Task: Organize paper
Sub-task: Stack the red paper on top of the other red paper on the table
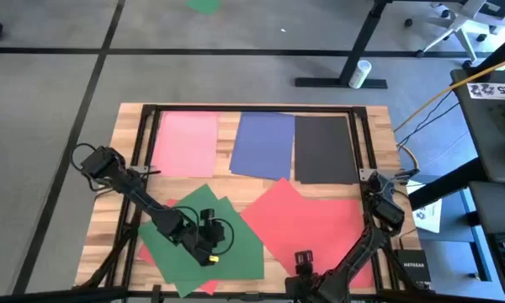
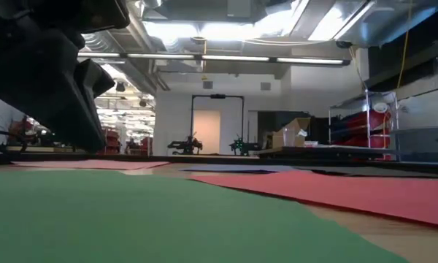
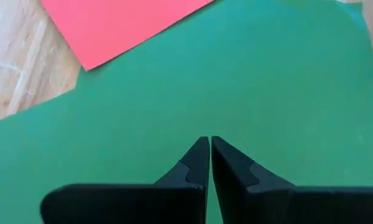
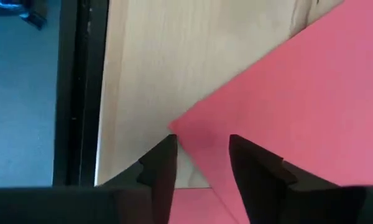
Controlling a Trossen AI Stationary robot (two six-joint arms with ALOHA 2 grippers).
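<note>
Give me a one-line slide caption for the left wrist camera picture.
Left gripper, fingers shut, poised over a green sheet, with a red sheet overlapping its corner on the wooden table.

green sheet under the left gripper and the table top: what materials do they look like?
Flat green rectangular sheet: looks like matte construction paper; thin, lies flat, no glare under the left gripper, whose fingers are shut above it. Light wooden table top: grain lines and plank seams show, smooth pale finish; solid wood or veneer can't be told.
</note>
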